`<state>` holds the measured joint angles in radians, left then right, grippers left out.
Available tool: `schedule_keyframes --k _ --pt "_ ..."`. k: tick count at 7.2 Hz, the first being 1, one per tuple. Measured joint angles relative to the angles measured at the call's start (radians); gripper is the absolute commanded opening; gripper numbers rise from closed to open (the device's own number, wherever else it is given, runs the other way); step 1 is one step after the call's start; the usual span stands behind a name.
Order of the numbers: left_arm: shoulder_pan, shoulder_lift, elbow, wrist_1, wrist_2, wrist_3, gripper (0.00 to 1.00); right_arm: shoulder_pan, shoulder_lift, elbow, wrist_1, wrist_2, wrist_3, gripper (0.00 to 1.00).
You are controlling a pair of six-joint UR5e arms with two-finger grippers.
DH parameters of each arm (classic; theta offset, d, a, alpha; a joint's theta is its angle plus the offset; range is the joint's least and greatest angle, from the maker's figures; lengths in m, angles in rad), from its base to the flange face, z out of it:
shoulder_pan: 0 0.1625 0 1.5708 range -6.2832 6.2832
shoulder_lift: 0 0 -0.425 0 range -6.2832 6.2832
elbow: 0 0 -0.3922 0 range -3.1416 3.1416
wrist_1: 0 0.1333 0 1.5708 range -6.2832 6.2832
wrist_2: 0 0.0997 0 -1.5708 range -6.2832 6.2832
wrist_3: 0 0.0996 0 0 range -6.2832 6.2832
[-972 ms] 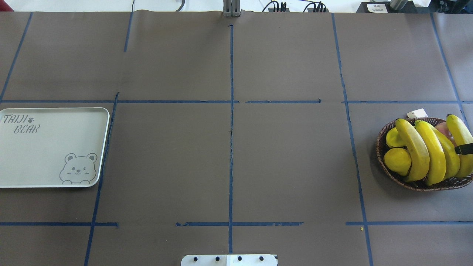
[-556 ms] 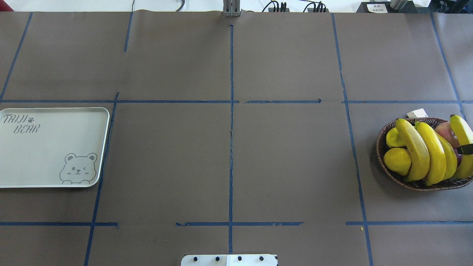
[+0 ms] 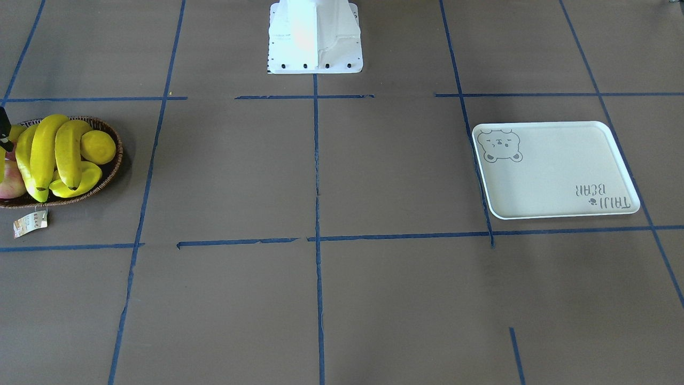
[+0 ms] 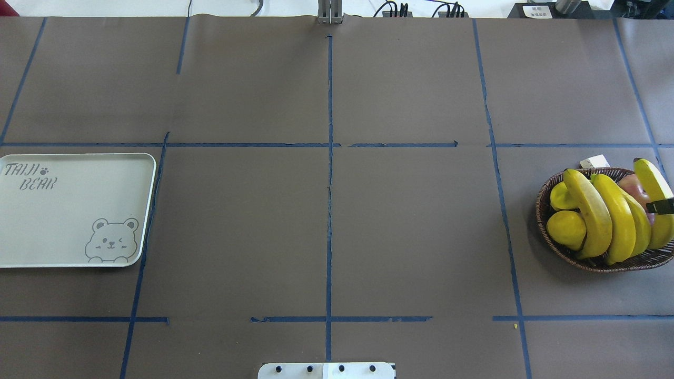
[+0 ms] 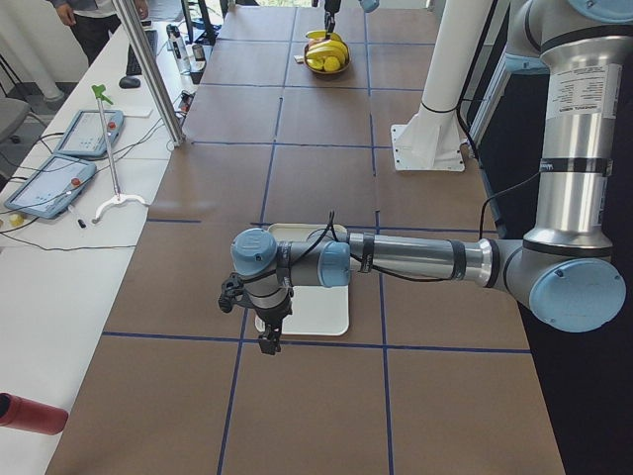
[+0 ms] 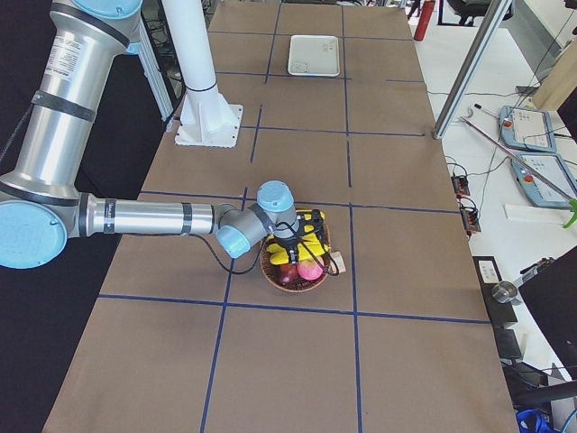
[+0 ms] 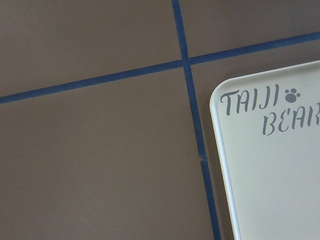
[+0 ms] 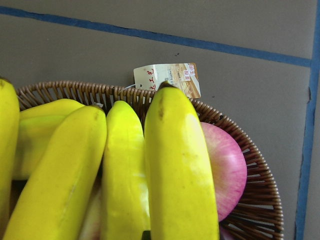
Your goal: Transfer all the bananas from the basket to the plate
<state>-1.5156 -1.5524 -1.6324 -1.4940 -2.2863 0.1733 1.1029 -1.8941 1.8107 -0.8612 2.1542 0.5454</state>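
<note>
Outstretched, the left hand (image 5: 269,342) points down; the right hand (image 6: 290,257) clamps a banana (image 4: 653,181).

Brown table (image 4: 410,226) with blue tape lines (image 4: 329,210), plate (image 4: 63,221) at one end, wicker basket (image 4: 595,265) at the other.

Yellow bananas (image 4: 595,213); cream, perhaps greyish plate (image 4: 68,210)

Robotics lab: tape-gridded table (image 4: 410,226), teach pendants (image 5: 51,186) on side bench.
</note>
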Motion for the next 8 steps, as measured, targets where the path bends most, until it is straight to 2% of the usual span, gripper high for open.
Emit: schedule_keyframes --k 2,5,7,8 --pt "0.0 0.0 -0.01 0.0 0.002 0.001 1.0 0.033 -0.007 0.029 -0.001 -0.013 -0.036 0.02" --pt "0.005 -0.019 -0.034 -0.007 0.003 0.001 1.0 0.111 -0.009 0.034 -0.01 -0.122 -0.297 0.04" --pt "0.007 -0.079 -0.044 -0.058 0.001 0.0 1.0 0.126 0.051 0.029 -0.016 -0.118 -0.356 0.03" --pt "0.008 -0.107 -0.043 -0.084 -0.002 -0.008 1.0 0.134 0.095 0.029 -0.035 -0.082 -0.362 0.03"
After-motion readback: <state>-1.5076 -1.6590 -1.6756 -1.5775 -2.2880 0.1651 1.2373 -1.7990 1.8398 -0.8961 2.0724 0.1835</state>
